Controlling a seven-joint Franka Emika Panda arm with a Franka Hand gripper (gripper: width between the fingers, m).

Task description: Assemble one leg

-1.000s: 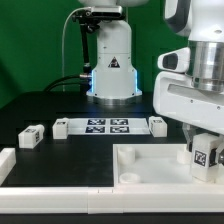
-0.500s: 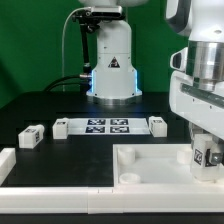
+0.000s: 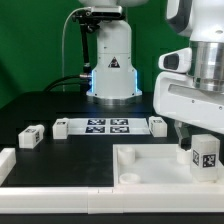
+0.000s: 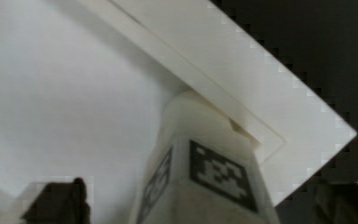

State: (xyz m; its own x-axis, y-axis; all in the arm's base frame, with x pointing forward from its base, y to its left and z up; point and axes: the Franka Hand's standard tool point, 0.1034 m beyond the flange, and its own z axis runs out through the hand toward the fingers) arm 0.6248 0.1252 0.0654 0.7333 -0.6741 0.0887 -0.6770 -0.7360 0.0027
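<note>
Exterior view, hand (image 3: 200,143) over leg (image 3: 206,155)

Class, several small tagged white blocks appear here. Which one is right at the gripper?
The leg over the square panel, at the exterior view's right, directly under the gripper. The other blocks lie apart on the dark table beside the marker board.

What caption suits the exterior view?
Gripper is open above a tagged leg standing upright on the square panel.
</note>
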